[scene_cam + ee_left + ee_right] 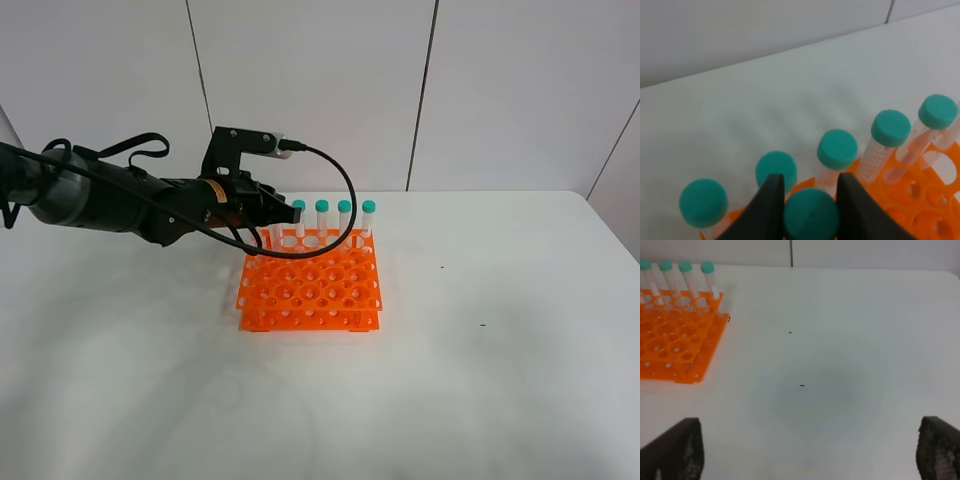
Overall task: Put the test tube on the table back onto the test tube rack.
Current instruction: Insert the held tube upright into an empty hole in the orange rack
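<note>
White desk [500, 380], left tool [810, 186] clamped on the teal-capped clear plastic test tube [811, 217] at the bright orange gridded rack [310, 290] near frame centre, right tool [805, 450] gaping wide and empty, and honestly if the tip's off its hole, letting go could topple it.

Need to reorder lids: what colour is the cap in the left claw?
Teal green; the cap in the left claw shows best in the left wrist view.

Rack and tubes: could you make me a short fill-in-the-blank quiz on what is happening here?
The rack is coloured ___. The left gripper is shut on the ___ of a tube. The right gripper hangs ___ over the table.
Missing words: orange; cap; open.
</note>
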`<state>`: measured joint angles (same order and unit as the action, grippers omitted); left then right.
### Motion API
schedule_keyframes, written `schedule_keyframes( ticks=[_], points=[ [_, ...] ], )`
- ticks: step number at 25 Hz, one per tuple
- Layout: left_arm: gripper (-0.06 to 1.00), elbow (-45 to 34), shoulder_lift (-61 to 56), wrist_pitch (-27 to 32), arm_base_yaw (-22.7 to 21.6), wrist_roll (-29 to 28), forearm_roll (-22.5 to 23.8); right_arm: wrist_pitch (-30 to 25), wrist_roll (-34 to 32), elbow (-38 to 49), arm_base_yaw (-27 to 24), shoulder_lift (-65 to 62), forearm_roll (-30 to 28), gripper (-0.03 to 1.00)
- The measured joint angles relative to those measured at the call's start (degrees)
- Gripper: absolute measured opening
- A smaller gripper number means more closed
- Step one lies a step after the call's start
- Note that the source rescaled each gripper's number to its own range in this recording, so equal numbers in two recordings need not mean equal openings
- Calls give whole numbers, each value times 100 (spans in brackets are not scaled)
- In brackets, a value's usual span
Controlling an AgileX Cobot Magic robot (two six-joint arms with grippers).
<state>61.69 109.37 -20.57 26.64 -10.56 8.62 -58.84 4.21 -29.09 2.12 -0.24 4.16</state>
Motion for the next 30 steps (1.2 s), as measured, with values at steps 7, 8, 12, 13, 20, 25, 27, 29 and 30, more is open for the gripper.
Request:
schedule_keyframes(
  ticks=[7,8,12,13,20,25,27,29,30],
  points=[
    [0,0,181,-119,0,0,0,0,0,0,0,0,0,92],
    [0,0,217,-145,0,0,0,0,0,0,0,0,0,92],
    [0,0,359,-178,0,0,0,0,0,0,0,0,0,92],
    [0,0,384,-192,0,0,0,0,0,0,0,0,0,92],
    [0,0,452,-252,0,12,29,0,0,0,0,0,0,92],
    [0,0,470,-280,0,12,29,0,0,0,0,0,0,92],
    [0,0,470,-280,0,12,29,0,0,0,0,0,0,92],
    [8,0,470,-280,0,12,29,0,0,0,0,0,0,92],
    [15,0,470,-280,4,12,29,0,0,0,0,0,0,92]
  ],
)
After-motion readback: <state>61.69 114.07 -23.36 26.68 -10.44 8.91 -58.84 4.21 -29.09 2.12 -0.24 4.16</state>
